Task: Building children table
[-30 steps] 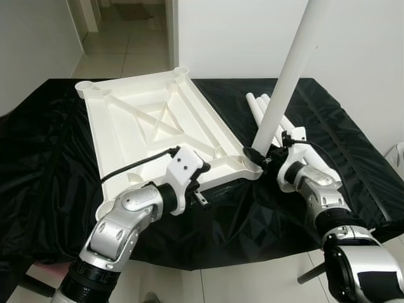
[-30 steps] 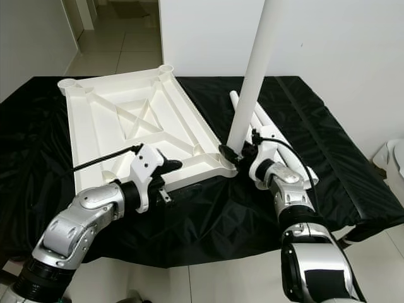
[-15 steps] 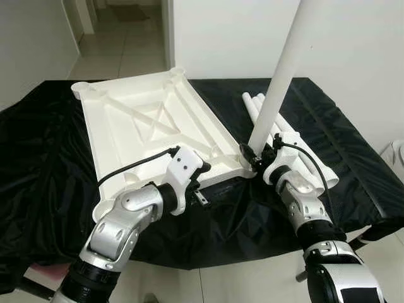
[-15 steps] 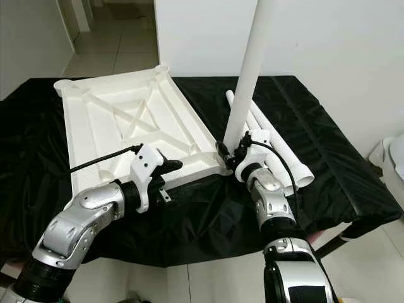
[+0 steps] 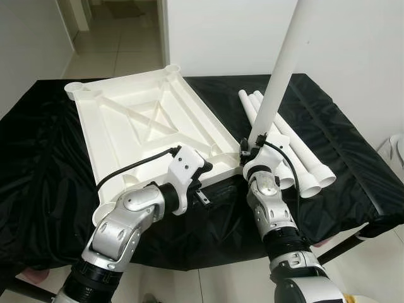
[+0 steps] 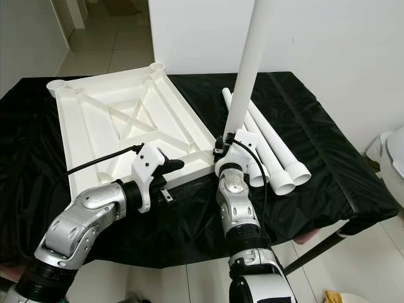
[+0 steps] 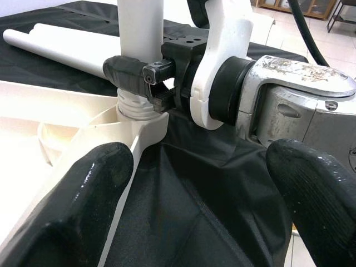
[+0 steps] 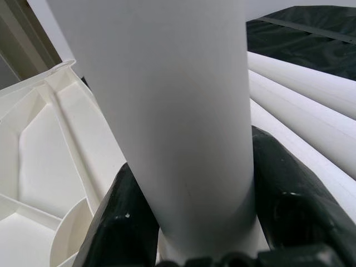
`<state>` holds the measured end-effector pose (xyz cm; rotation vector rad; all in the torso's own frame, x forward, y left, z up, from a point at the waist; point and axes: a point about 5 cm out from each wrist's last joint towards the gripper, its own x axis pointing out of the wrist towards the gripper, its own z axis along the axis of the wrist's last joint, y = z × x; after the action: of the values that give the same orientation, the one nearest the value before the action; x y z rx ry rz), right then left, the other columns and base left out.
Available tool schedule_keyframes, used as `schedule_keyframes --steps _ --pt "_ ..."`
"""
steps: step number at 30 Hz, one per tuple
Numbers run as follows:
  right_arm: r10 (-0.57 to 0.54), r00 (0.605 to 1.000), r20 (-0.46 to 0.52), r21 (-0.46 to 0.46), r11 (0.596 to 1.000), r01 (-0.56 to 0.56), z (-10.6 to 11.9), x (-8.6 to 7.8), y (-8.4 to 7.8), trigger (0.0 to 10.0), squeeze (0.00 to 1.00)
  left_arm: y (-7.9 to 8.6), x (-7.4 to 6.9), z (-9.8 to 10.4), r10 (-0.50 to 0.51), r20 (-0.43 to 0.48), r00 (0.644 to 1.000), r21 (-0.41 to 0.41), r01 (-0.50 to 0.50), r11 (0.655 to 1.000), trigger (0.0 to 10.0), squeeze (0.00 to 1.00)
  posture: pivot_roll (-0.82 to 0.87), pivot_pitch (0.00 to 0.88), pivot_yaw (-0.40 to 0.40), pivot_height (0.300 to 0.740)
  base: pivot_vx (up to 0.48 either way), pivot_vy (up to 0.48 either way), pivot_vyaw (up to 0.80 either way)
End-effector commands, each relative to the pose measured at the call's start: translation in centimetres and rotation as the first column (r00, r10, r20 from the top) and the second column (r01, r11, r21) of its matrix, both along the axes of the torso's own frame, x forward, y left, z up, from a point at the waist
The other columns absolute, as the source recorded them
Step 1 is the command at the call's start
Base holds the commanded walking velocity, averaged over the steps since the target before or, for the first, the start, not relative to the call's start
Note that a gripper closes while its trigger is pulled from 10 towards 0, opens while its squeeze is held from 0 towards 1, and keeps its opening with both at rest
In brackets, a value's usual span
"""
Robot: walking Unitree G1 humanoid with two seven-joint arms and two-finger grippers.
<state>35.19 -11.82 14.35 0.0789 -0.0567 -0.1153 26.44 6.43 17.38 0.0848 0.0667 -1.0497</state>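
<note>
A white plastic table top (image 5: 142,126) lies upside down on the black-covered bench, ribs facing up. A white table leg (image 5: 276,79) stands almost upright in the top's near right corner socket (image 7: 133,119). My right gripper (image 5: 248,150) is shut on the leg just above its threaded end (image 7: 135,104); its black fingers (image 8: 119,222) hug the tube on both sides. My left gripper (image 5: 201,189) is open at the top's near edge, left of that corner, and its fingertips (image 7: 83,211) frame the socket without touching the leg.
Three more white legs (image 5: 291,145) lie side by side on the black cloth (image 5: 50,177) to the right of the top. The bench's front edge drops to a tiled floor (image 5: 221,284). A white wall stands behind, and a doorway opens at the far left.
My right arm has swung left and nearer, and the leg it holds stands straighter in the corner socket. The camera has shifted a little. The left gripper has stayed put.
</note>
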Motion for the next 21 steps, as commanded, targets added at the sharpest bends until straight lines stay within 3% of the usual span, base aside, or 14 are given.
schedule_keyframes --steps 1,3,4,5,6,18,19,20,21 --pt "0.002 1.0 0.013 0.021 1.0 -0.002 0.3 -0.1 -0.1 10.0 0.0 0.1 0.0 0.0 0.023 0.0 1.0 0.003 -0.023 1.0 10.0 0.0 -0.03 0.026 0.0 0.74 0.0 0.0 0.0" --pt "0.01 1.0 0.014 0.02 1.0 -0.011 0.3 -0.2 -0.1 10.0 0.0 0.1 0.0 0.0 0.025 0.001 1.0 0.003 -0.025 1.0 10.0 0.0 -0.03 0.026 0.0 0.74 0.0 0.0 0.0" --pt "0.014 1.0 0.018 0.031 0.999 -0.015 0.3 -0.3 0.1 10.0 0.69 0.2 0.0 0.0 0.027 0.001 1.0 0.002 -0.027 1.0 10.0 0.0 -0.03 0.026 -0.001 0.74 0.0 0.0 0.0" --pt "0.014 1.0 0.018 0.031 0.999 -0.015 0.3 -0.3 0.1 10.0 0.69 0.2 0.0 0.0 0.027 0.001 1.0 0.002 -0.027 1.0 10.0 0.0 -0.03 0.026 -0.001 0.74 0.0 0.0 0.0" --pt "0.033 0.999 0.026 0.042 0.999 -0.034 0.4 -0.4 0.3 10.0 1.0 0.2 0.0 0.0 0.027 0.002 1.0 0.001 -0.027 1.0 10.0 0.0 -0.03 0.025 0.0 0.74 0.0 0.0 0.0" --pt "0.132 0.984 0.117 0.052 0.989 -0.139 1.8 -0.5 -0.9 10.0 1.0 0.1 0.1 0.0 0.03 0.001 1.0 -0.002 -0.03 1.0 10.0 0.0 -0.03 0.03 -0.004 0.74 0.0 0.0 0.0" --pt "0.157 0.979 0.127 0.039 0.986 -0.163 2.0 -0.4 -1.3 10.0 0.86 0.1 0.0 0.0 0.03 0.001 1.0 -0.002 -0.03 1.0 10.0 0.0 -0.03 0.029 -0.004 0.74 0.0 0.0 0.0" --pt "0.209 0.97 0.124 0.014 0.977 -0.212 2.1 -0.1 -2.1 10.0 0.0 0.1 0.0 0.0 0.03 0.001 1.0 -0.002 -0.03 1.0 10.0 0.0 -0.03 0.03 -0.006 0.74 0.0 0.0 0.0" --pt "0.209 0.97 0.124 0.014 0.977 -0.212 2.1 -0.1 -2.1 10.0 0.0 0.1 0.0 0.0 0.03 0.001 1.0 -0.002 -0.03 1.0 10.0 0.0 -0.03 0.03 -0.006 0.74 0.0 0.0 0.0"
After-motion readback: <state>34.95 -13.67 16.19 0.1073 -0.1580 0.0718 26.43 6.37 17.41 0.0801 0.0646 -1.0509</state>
